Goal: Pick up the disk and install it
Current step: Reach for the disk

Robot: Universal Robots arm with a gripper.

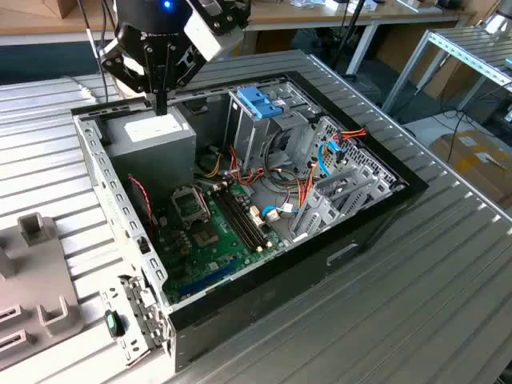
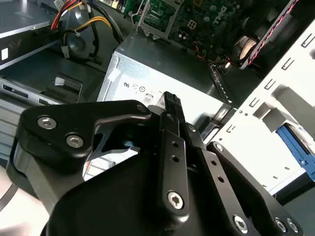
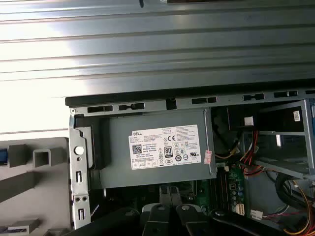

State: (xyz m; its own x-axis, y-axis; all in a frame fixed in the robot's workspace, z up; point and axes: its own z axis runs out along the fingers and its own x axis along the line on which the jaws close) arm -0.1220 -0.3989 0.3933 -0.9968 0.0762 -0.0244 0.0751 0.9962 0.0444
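Observation:
My gripper (image 1: 160, 106) hangs over the back corner of the open computer case (image 1: 360, 232), just above the grey power supply (image 1: 152, 140). Its black fingers are shut together with nothing between them, as the second wrist view shows too (image 2: 170, 100). In the first wrist view the gripper (image 3: 167, 196) sits near the power supply's white label (image 3: 166, 147). I cannot make out the disk; a sliver of light blue plastic (image 2: 295, 143) shows past the case's side wall, and I cannot tell what it is.
A blue plastic bracket (image 1: 258, 100) tops the metal drive cage (image 1: 268, 136) inside the case. The green motherboard (image 1: 208, 232) and loose coloured cables (image 1: 320, 152) lie below. A grey fixture (image 1: 32, 272) stands on the ribbed metal table (image 1: 416, 304) at the exterior view's left.

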